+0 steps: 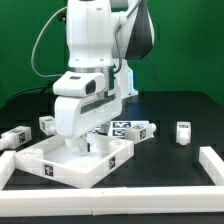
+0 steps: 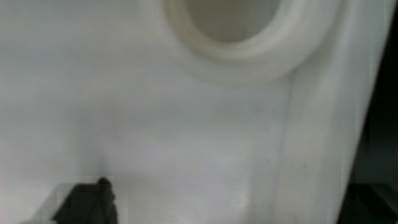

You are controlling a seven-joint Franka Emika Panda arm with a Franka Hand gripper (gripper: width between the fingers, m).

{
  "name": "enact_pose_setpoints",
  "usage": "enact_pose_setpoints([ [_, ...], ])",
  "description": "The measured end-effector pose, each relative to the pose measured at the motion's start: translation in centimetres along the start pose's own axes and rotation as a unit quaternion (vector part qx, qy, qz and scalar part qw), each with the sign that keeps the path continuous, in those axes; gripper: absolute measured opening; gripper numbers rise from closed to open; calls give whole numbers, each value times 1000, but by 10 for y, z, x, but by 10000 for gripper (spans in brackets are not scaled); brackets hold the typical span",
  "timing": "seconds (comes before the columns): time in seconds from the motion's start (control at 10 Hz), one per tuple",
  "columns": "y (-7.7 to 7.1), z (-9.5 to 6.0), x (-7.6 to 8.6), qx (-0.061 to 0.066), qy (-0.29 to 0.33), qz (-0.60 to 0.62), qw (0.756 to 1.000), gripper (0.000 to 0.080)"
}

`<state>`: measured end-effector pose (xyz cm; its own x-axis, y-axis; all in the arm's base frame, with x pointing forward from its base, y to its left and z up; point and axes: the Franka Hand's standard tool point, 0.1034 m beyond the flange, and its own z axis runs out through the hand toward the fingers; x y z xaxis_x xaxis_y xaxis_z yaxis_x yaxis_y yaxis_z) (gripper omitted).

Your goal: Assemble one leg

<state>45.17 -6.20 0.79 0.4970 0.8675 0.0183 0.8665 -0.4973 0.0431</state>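
My gripper (image 1: 86, 147) points down, close over the large white square tray-like piece (image 1: 55, 165). In the wrist view the gripper (image 2: 231, 208) is open, and one dark fingertip (image 2: 80, 203) shows low at each side. Between the jaws lies the tray's side wall, with some of its floor, with a round raised hole (image 2: 231, 25) further off. No leg is in the jaws. Small white legs with marker tags lie on the black table: one at the exterior view's far left (image 1: 14, 137), one behind the tray (image 1: 47, 123), one at the right (image 1: 183, 131).
A cluster of tagged white pieces (image 1: 131, 129) lies just right of the arm in the exterior view. A raised white border (image 1: 211, 164) runs along the exterior view's right and front edges of the table. The gripper hides the back corner of the tray.
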Motion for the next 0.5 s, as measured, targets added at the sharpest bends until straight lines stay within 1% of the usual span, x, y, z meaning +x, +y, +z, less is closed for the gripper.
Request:
enact_pose_setpoints([
  [0.1,0,0,0,0,0,0,1000,350],
  [0.2,0,0,0,0,0,0,1000,350],
  [0.3,0,0,0,0,0,0,1000,169],
  [0.4,0,1,0,1,0,0,1000,52],
  [0.5,-2,1,3,0,1,-4,1000,52],
])
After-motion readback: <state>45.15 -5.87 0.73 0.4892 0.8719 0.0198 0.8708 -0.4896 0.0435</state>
